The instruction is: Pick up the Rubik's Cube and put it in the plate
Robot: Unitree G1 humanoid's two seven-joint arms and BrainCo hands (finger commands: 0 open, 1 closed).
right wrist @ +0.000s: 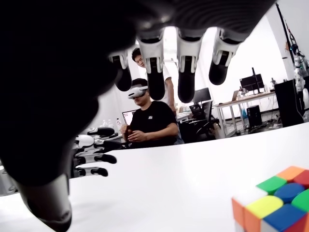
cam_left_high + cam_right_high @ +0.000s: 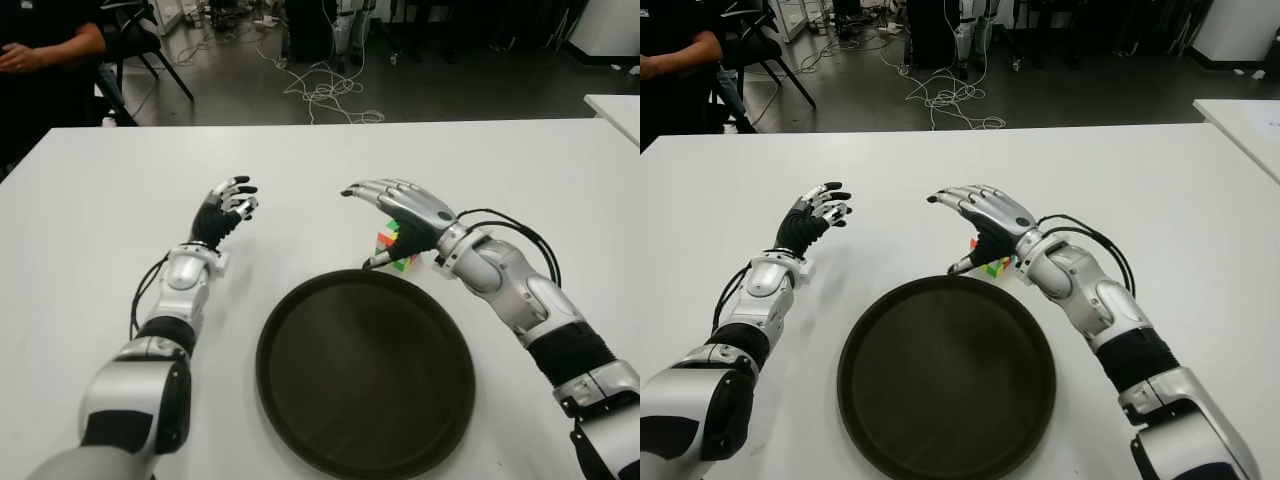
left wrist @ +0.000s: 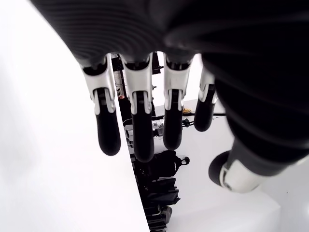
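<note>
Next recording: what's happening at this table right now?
A humanoid robot is going for a multicoloured Rubik's Cube on the white table. Its right hand hovers over the cube with fingers spread, holding nothing yet. The cube sits on the table just beyond the far rim of the round dark plate, which holds nothing. The left hand is open and idle, left of the plate's far edge. A person sits past the table's far left corner.
</note>
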